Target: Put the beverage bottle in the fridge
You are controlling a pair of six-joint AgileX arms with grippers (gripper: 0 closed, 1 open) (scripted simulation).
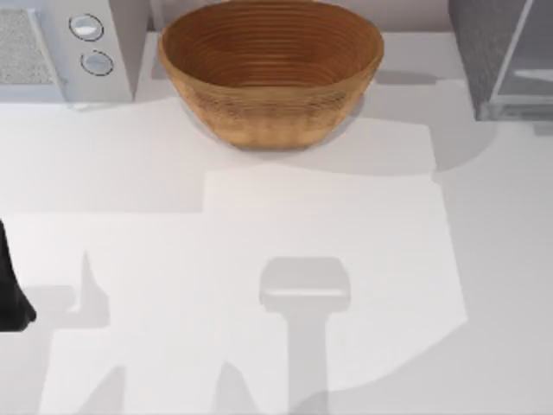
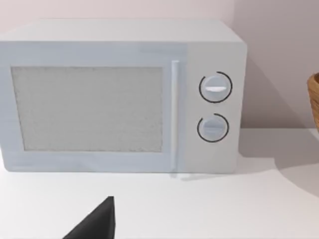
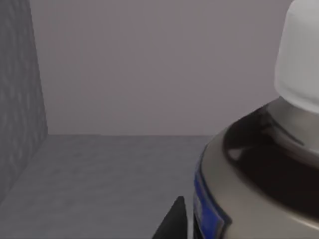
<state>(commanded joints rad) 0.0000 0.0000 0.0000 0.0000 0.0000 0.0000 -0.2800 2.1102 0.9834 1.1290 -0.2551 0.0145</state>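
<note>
Grey fridge (image 3: 20,99) interior around the beverage bottle (image 3: 259,164)
Bottle stood upright just beside the right pincer (image 3: 172,221), toward three o'clock; grasp state: cannot tell; left pincer (image 2: 94,224) idle, likewise.

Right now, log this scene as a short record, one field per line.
bottle: beverage bottle close to the right wrist camera, white cap on, inside a grey-walled space
fridge: fridge at the table's far right, door panel ajar
basket: woven basket at far centre
microwave: white microwave at far left, door closed
left arm: parked at the table's left edge
right gripper: one dark fingertip beside the bottle; grip cannot be judged
</note>
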